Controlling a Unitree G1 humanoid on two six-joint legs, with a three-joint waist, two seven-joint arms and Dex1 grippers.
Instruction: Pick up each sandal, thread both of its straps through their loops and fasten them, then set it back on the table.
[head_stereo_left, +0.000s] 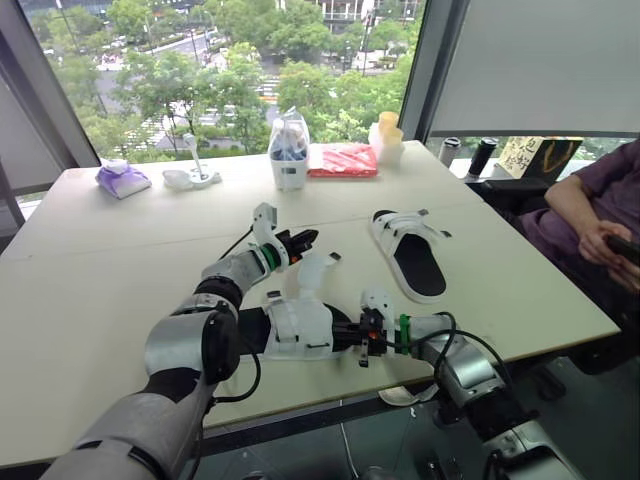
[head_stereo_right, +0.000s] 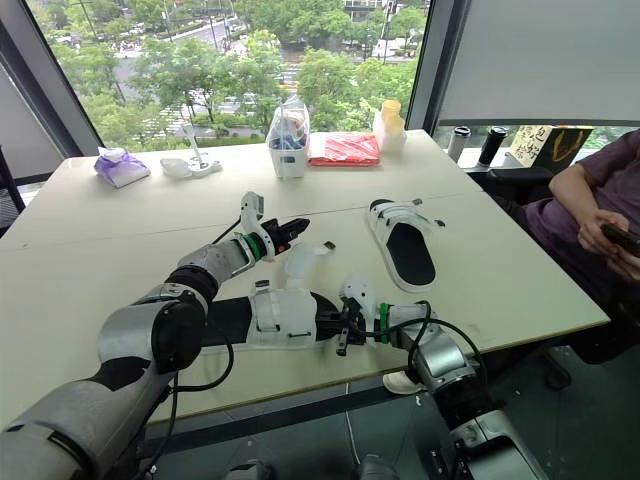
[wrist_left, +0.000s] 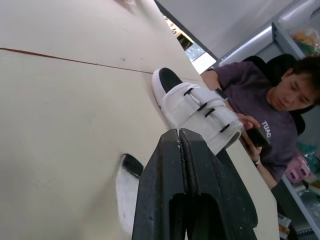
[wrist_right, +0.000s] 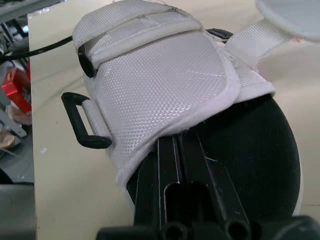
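Table (head_stereo_left: 100, 250); sandal (head_stereo_left: 300, 325) half behind left arm (head_stereo_left: 190, 340)

Rough woven cloth straps (wrist_right: 165, 65) on sandal (wrist_right: 260, 150), black plastic loops (wrist_right: 80, 125), smooth matt table (head_stereo_left: 120, 260)

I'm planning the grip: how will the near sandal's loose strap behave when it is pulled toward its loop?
Probably floppy: the loose strap looks like woven fabric and curves up from the near sandal. It is likely light, so a pull may drag the whole sandal. The black loop looks rigid and should keep its shape.
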